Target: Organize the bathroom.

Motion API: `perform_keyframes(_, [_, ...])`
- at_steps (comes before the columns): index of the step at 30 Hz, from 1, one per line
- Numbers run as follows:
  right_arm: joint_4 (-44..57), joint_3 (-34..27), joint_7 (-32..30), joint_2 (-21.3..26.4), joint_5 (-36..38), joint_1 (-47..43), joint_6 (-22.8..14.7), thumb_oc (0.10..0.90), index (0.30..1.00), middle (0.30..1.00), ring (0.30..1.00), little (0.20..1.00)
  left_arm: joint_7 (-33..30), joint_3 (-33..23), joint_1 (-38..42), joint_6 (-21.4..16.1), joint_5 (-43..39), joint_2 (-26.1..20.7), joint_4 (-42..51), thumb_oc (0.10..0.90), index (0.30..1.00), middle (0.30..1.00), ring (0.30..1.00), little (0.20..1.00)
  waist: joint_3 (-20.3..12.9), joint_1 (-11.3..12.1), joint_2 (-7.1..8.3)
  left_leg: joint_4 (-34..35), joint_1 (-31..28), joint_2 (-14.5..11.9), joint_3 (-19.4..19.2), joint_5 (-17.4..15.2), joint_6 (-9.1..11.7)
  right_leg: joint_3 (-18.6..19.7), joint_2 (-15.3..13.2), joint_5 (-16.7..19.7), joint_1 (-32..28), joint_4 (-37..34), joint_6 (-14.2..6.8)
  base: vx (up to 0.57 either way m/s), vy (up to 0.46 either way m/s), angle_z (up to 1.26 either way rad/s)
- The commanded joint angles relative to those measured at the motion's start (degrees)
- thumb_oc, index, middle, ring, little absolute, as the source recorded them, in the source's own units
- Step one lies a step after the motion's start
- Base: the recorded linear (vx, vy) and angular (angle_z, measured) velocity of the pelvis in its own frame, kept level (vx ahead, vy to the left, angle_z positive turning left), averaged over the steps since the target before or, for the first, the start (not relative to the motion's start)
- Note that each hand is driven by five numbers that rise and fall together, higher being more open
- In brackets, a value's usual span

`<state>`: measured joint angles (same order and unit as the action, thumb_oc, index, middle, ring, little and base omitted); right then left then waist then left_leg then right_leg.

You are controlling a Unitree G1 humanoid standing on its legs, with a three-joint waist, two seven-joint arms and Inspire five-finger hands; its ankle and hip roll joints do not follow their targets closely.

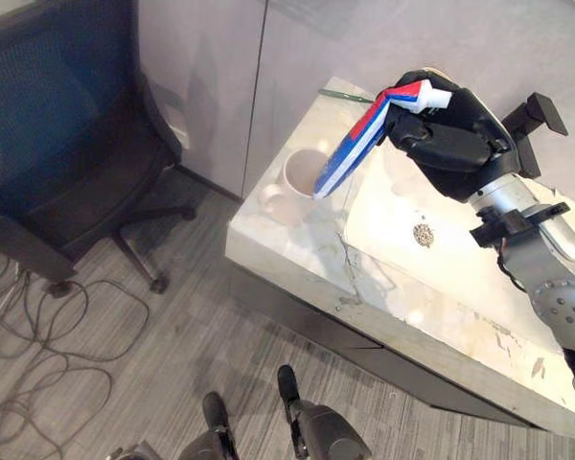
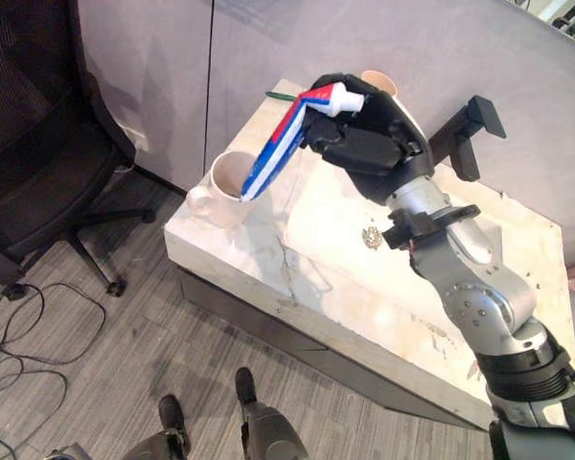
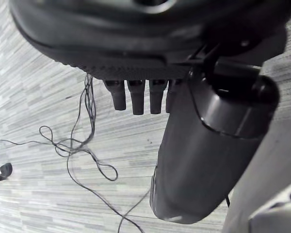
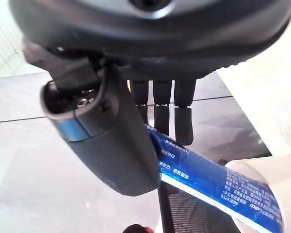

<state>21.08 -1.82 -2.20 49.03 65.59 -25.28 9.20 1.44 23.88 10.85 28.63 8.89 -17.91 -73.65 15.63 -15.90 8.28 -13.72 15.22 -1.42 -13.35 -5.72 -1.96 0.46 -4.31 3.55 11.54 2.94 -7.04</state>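
Right hand (image 2: 369, 134) curled round a red, white and blue toothpaste tube (image 2: 278, 151), white cap up by the thumb, flat end dipping at the rim of a pale mug (image 2: 225, 187); mug standing at the corner of a marble counter (image 2: 345, 287), beside a shallow basin (image 2: 355, 225); left hand (image 3: 136, 94) low over grey floor (image 3: 34, 92), fingers straight, holding nothing; black office chair (image 1: 57, 134) off to the left.

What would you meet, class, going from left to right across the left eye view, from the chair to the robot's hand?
Black office chair → white mug → red, white and blue toothpaste tube → right hand, shut on the tube.
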Motion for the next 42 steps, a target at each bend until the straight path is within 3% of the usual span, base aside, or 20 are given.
perform_keyframes(1, [2.4,-9.4,-0.7,-3.9,-2.0,-5.0,-7.9,0.4,0.3,0.3,0.3,0.3,-0.3,-0.7,-5.0,1.3,-0.3,-0.8,-2.2,0.8,0.9,0.9,0.9,0.9,-2.7,0.4,-0.67,5.9,-3.7,2.1,-2.2,-0.9,-0.6,2.8,2.2,-3.4,3.5,4.8,-3.6,0.0,0.0,0.0])
perform_keyframes(13, [2.2,-9.7,-0.4,-4.6,-3.5,-4.2,-7.5,0.4,0.3,0.3,0.3,0.3,-0.1,-0.9,-4.8,1.3,0.2,-1.3,-1.6,0.8,0.9,0.9,0.9,0.9,-2.0,0.5,-0.62,5.2,-2.6,1.9,-2.0,-0.8,-0.6,2.6,2.2,-3.5,4.3,5.3,-3.4,0.0,0.0,0.0])
perform_keyframes(32, [1.2,-9.5,0.9,-6.9,-4.6,-1.6,-9.8,0.4,0.3,0.3,0.3,0.3,-1.3,-1.6,-4.7,0.3,0.8,-2.0,-2.6,0.8,0.9,0.9,0.9,0.9,-0.4,1.3,1.25,5.2,-0.8,1.3,-0.5,-0.2,-0.2,1.6,2.8,-3.2,5.5,5.7,-3.1,-0.01,-0.032,0.04])
perform_keyframes(42, [1.2,-10.0,1.5,-7.5,-5.4,0.0,-9.7,0.4,0.3,0.3,0.3,0.3,-1.5,-2.0,-4.8,-0.3,1.7,-2.0,-2.8,0.8,0.9,0.9,0.9,0.9,-0.3,1.1,1.29,4.7,-0.8,1.2,-0.5,-0.4,-0.2,1.7,2.6,-3.1,5.3,5.5,-3.1,0.0,0.0,0.0])
